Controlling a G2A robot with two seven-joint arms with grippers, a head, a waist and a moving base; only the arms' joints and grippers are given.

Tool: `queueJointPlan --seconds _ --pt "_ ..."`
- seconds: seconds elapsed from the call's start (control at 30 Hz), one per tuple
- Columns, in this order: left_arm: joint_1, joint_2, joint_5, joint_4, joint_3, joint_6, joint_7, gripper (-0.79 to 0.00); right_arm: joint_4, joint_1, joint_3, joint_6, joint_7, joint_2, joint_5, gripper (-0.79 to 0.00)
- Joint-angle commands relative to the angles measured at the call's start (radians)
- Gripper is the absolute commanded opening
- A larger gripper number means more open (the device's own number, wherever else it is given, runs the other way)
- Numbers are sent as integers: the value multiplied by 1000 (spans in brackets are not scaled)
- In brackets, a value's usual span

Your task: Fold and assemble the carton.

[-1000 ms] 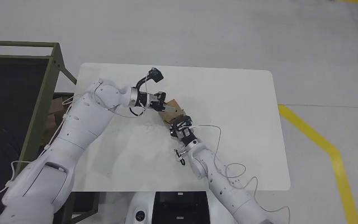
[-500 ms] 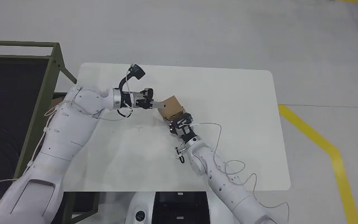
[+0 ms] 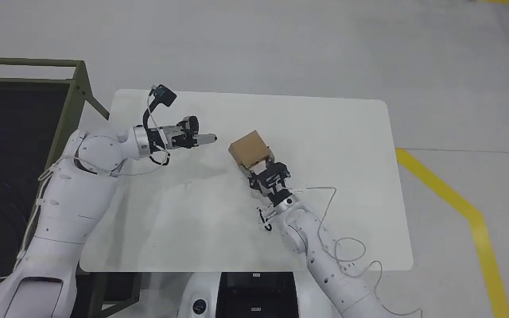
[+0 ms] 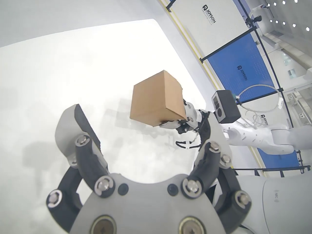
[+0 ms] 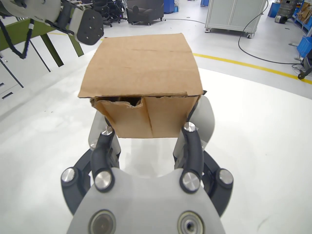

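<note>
A brown carton (image 3: 250, 147), folded into a closed box, is near the middle of the white table (image 3: 342, 135). My right gripper (image 3: 260, 168) is shut on its near end, one finger on each side wall. In the right wrist view the carton (image 5: 143, 74) shows a torn flap edge on the face towards the camera, between the fingers (image 5: 203, 115) of the right gripper (image 5: 150, 125). My left gripper (image 3: 203, 139) stands open to the carton's left, apart from it. In the left wrist view the carton (image 4: 156, 98) is beyond the left gripper (image 4: 143, 132), held well above the table.
A green metal frame (image 3: 70, 99) stands off the table's left edge. A thin cable (image 3: 318, 191) trails from the right arm across the table. A yellow floor line (image 3: 445, 195) runs to the right.
My left gripper has let go of the carton and drawn back to the left. The right gripper has shifted slightly right with the carton, which it still holds up off the table.
</note>
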Motion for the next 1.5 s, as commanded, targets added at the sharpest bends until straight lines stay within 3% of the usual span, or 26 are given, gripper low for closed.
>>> queueJointPlan --seconds 0.0,0.2,0.8,1.27,1.47 --pt "-1 0 0 1 1 0 0 0 -73 -45 27 -24 1 14 -20 -785" --pt "-1 0 0 1 1 0 0 0 -315 -209 96 -64 26 51 -90 -785" --pt "9 -2 -18 -10 3 -4 17 0 -317 -205 95 -55 46 51 -79 -785" --pt "100 7 -130 -56 -61 -141 111 0 -485 -266 183 -300 52 81 190 -785" --pt "109 8 -232 -30 -59 -160 77 0 -577 -268 188 -368 101 92 242 -785"
